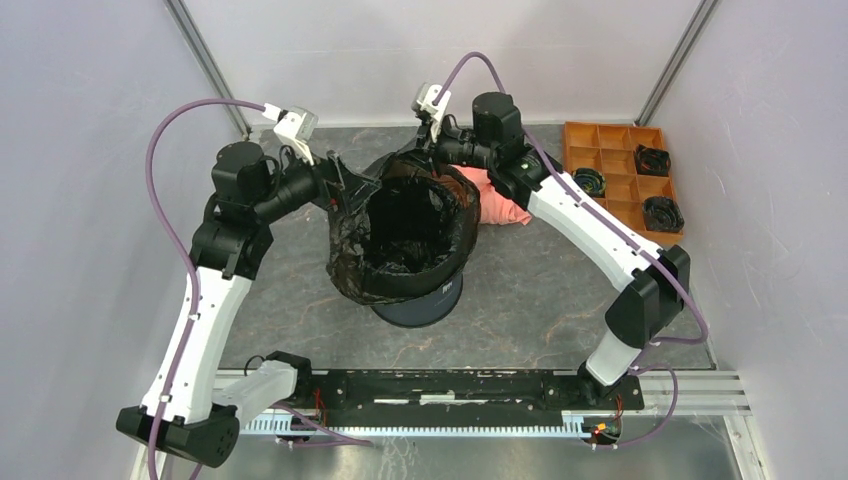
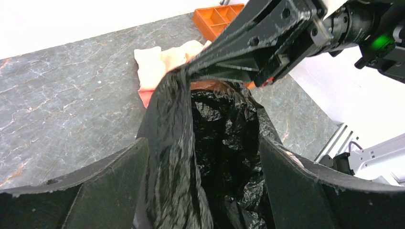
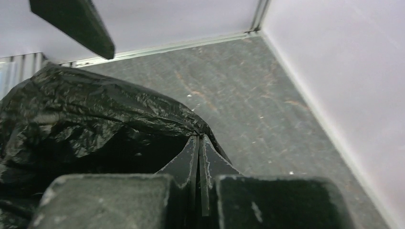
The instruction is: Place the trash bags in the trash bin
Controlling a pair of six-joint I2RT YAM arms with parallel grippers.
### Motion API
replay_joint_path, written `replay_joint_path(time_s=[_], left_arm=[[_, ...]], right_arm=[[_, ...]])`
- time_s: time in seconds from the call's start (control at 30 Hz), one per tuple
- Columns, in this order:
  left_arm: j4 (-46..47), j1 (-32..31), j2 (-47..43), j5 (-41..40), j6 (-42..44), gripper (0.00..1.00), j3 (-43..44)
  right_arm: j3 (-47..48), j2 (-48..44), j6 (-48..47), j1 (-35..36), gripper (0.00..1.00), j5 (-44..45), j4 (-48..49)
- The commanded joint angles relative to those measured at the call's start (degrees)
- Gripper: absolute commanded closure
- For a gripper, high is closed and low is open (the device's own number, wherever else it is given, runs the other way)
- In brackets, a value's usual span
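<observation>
The bin stands upright at mid-bench. The bag lies over its mouth, hollow centre sunk inside, skirt hanging down the outside on the near and left sides. Right claw: clenched on a fold of the bag's far rim, film pinched flat between the fingers. Left claw: jaws spread wide at the left rim, film hanging between them, no pinch evident. Assessed step: seating the bag in the bin, partly done. Recommended: lower the held rim toward the bin's far edge with the mouth kept spread, pull gently so the thin film does not tear or tip the bin, and stay off the pink cloth just behind.
</observation>
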Motion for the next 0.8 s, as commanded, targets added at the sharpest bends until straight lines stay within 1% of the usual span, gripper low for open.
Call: replay_joint_path(time_s=[0.0, 0.07, 0.1, 0.13, 0.23, 0.3, 0.37, 0.43, 0.63, 0.7, 0.77], left_arm=[[6.0, -0.3, 0.1, 0.6, -1.5, 0.09, 0.0], [6.9, -1.5, 0.6, 0.0, 0.2, 0.12, 0.1], [6.8, -3.0, 0.9, -2.1, 1.9, 0.13, 0.3], [6.3, -4.8, 1.6, -6.1, 3.8, 0.13, 0.5], [2.4, -10.7, 4.9, -13.9, 9.3, 0.16, 3.1], [0.9, -11.4, 6.8, -17.3, 8.6, 0.24, 4.1], [-0.8, -11.3, 7.9, -23.9, 6.0, 0.39, 4.5], [-1.3, -11.2, 7.9, -28.3, 4.5, 0.46, 4.0], [-1.8, -10.6, 7.1, -29.3, 2.4, 0.48, 2.8], [-1.9, -10.1, 7.1, -29.9, 2.5, 0.5, 2.2], [-2.3, -9.2, 8.0, -29.9, 2.4, 0.55, 2.2]], right_arm=[[3.0, 0.5, 5.0, 0.3, 0.99, -4.7, 0.6], [3.2, 0.7, 5.8, 0.3, 0.99, -5.0, 1.1], [3.4, 0.9, 6.2, 0.4, 0.99, -5.0, 1.3], [3.7, 1.1, 6.6, 0.4, 0.99, -5.1, 1.4], [4.8, 1.9, 7.8, 0.3, 0.99, -4.9, 1.7], [5.1, 2.1, 8.3, 0.3, 1.0, -5.0, 2.1], [5.0, 2.4, 8.6, 0.0, 1.0, -4.8, 2.3], [5.2, 2.7, 8.8, -0.5, 1.0, -4.9, 2.3], [5.0, 3.1, 8.6, -1.7, 1.0, -5.6, 2.4], [4.8, 3.3, 8.9, -2.1, 1.0, -6.2, 2.8], [4.6, 3.5, 8.9, -2.2, 0.99, -6.7, 3.2]])
